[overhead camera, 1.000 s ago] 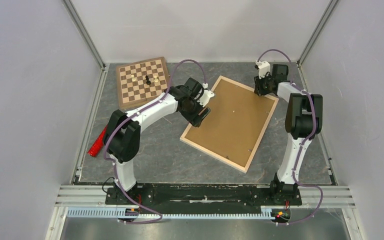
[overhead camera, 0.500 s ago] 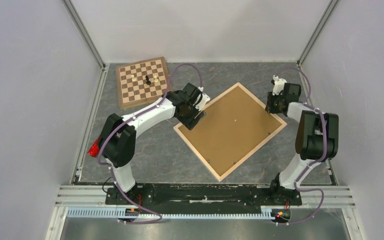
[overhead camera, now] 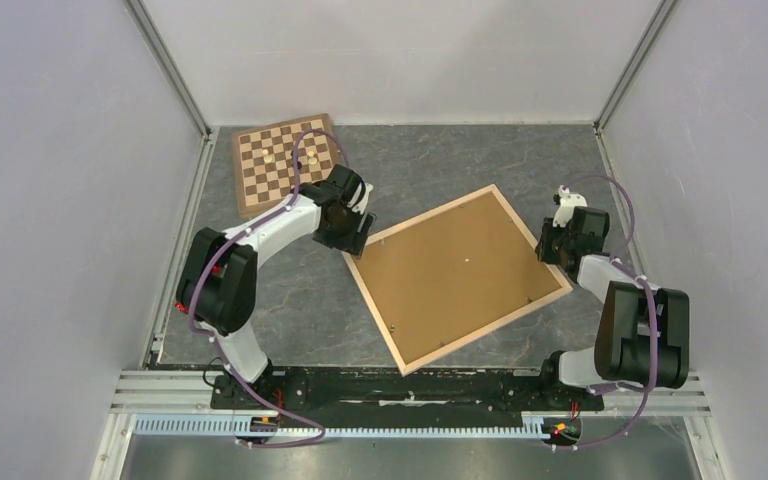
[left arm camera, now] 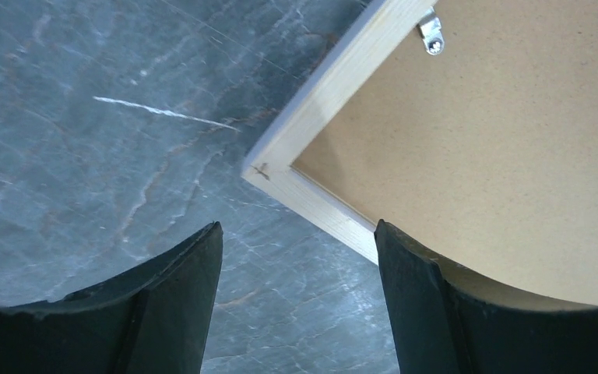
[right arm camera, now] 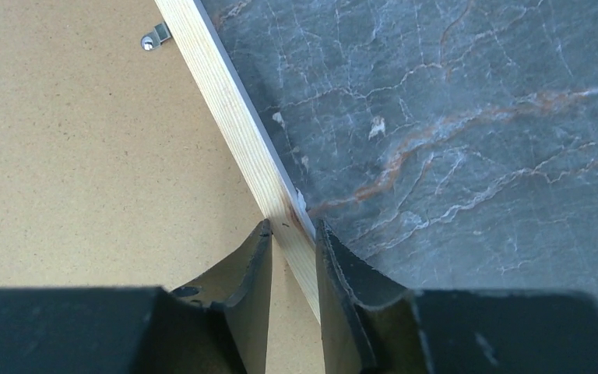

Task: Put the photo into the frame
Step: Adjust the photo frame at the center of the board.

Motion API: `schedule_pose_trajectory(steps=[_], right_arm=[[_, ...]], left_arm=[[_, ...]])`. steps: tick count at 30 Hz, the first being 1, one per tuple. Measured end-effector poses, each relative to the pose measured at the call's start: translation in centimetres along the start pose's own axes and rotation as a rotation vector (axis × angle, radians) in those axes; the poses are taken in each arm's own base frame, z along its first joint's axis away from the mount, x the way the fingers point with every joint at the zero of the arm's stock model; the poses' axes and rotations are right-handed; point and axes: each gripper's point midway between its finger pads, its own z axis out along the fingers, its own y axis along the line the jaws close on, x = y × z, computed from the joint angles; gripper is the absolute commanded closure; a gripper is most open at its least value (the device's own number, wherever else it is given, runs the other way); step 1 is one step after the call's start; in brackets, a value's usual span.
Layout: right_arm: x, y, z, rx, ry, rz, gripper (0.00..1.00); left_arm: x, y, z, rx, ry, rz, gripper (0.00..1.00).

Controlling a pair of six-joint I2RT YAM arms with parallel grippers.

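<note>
The frame (overhead camera: 375, 313) lies face down and skewed on the table, thin light wooden bars around the brown backing board (overhead camera: 455, 275). My right gripper (overhead camera: 550, 250) is shut on the frame's right-hand bar (right arm camera: 226, 101), one finger inside on the board and one outside; in the right wrist view the gripper (right arm camera: 292, 226) pinches the bar. My left gripper (overhead camera: 357, 232) is open at the frame's left corner (left arm camera: 311, 117); in the left wrist view the gripper (left arm camera: 296, 234) has one finger over the table and one over the board. The photo is out of view.
A checkered chessboard (overhead camera: 285, 160) with a few pieces lies at the back left, close behind the left arm. Small metal tabs (left arm camera: 431, 35) (right arm camera: 152, 39) hold the backing board in. Grey walls and rails bound the table on three sides.
The right gripper has pulled its side of the frame nearer and to the right, turning the frame clockwise. The left gripper has moved left and sits at the frame's left corner.
</note>
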Motion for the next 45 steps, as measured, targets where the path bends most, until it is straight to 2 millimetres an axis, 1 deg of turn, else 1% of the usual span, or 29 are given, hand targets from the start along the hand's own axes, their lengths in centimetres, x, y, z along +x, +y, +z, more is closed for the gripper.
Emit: schedule_pose_trajectory(steps=[5,8,14,19,26,28,31,35,39,42,45], right_arm=[[0.3,0.2,-0.3,-0.003,-0.006,0.012,0.89],[0.3,0.2,-0.3,-0.003,-0.007,0.014,0.89],[0.3,0.2,-0.4,-0.003,-0.007,0.014,0.88],[0.4,0.3,-0.5,-0.006,-0.007,0.012,0.87],[0.5,0.6,-0.7,-0.012,-0.007,-0.002,0.86],[0.5,0.6,-0.7,-0.015,-0.007,-0.005,0.85],[0.5,0.7,-0.9,-0.017,-0.013,-0.01,0.83],[-0.3,0.9,-1.4,-0.025,-0.045,-0.02,0.8],[-0.7,1.1,-1.7,-0.03,-0.06,-0.041,0.79],[-0.6,1.1,-1.9,-0.035,-0.055,-0.054,0.76],[-0.1,1.4,-2.1,-0.054,-0.043,-0.081,0.69]], left_arm=[[1.1,-1.1,0.3,0.057,0.032,-0.05,0.22],[1.6,-1.7,0.6,0.092,0.054,-0.098,0.23],[2.9,-1.9,1.1,0.122,0.092,-0.15,0.29],[3.9,-1.9,1.6,0.138,0.122,-0.164,0.38],[3.8,-2.1,2.6,0.163,0.129,-0.173,0.47],[3.9,-2.1,3.1,0.169,0.137,-0.177,0.52],[3.8,-2.1,3.2,0.182,0.141,-0.194,0.57],[3.7,-1.9,3.2,0.198,0.146,-0.225,0.62],[3.1,-1.6,3.4,0.195,0.138,-0.227,0.66],[2.2,-1.4,3.7,0.192,0.125,-0.209,0.7],[1.2,-1.1,4.1,0.19,0.114,-0.184,0.73]])
